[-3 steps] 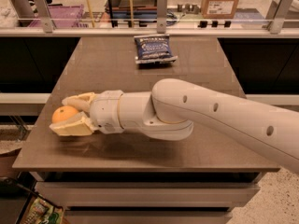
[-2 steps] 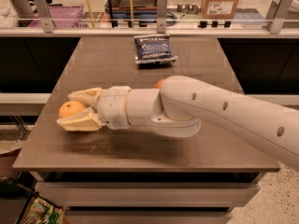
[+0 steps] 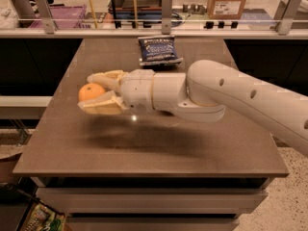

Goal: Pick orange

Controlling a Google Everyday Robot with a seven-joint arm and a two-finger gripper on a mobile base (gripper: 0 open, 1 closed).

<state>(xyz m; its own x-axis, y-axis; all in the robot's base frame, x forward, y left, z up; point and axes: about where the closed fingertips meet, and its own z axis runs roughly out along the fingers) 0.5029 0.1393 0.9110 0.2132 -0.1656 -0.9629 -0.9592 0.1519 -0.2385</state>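
The orange (image 3: pixel 91 91) is a round, smooth yellow-orange fruit held between my gripper's two cream fingers (image 3: pixel 102 106). My gripper (image 3: pixel 92 92) is shut on it and holds it in the air above the left part of the brown table (image 3: pixel 144 148). A soft shadow lies on the tabletop below the arm. My white arm reaches in from the right edge of the camera view.
A dark blue snack bag (image 3: pixel 157 50) lies at the far middle of the table. Behind the table runs a rail with metal posts (image 3: pixel 166 9); shelves with boxes (image 3: pixel 228 0) stand beyond it. Drawers sit under the table's front edge.
My gripper has lifted the orange up off the table and carried it a little to the right and away from the front edge.
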